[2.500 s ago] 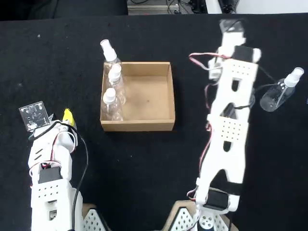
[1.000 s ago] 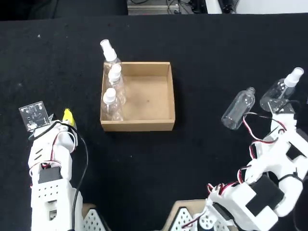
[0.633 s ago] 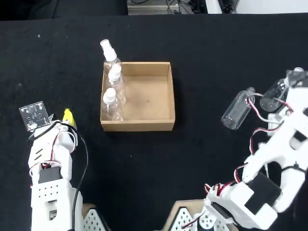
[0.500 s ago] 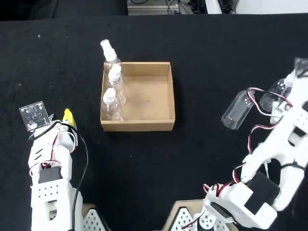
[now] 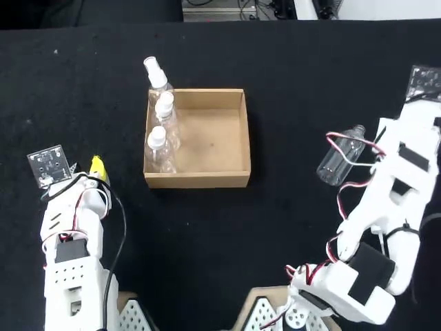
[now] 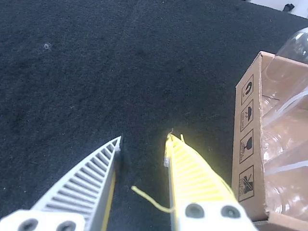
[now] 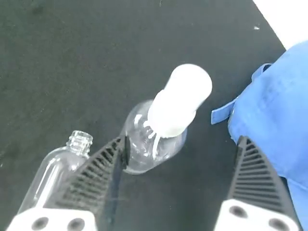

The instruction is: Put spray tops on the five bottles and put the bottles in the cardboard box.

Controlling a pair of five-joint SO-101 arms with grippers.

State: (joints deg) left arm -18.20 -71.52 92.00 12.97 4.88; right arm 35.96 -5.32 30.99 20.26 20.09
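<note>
Capped bottle (image 7: 154, 147), clear plastic, white spray top (image 7: 180, 98) fitted: on the right side of the black table (image 5: 275, 62), between the widely spread fingers of the right gripper (image 7: 180, 140), which straddles it released, with no finger seen to touch it. Uncapped bottle (image 5: 339, 160), clear, neck bare: lying on its side just beside the capped one, neck toward the table's far edge. Cardboard box (image 5: 207, 181), open at the top: near the table's middle, well apart from those two bottles. Nearer boxed bottle (image 5: 158, 148) and farther boxed bottle (image 5: 165, 114), tops fitted: inside the box along its left wall, one behind the other. Third boxed bottle (image 5: 157, 76), top fitted: in the box's far left corner, its top sticking out over the wall. Left gripper (image 6: 143, 138), one grey finger, one yellow: over bare table near the box's left wall, fingers a little apart, grasping nothing. Blue cloth (image 7: 274, 106): near the capped bottle.
</note>
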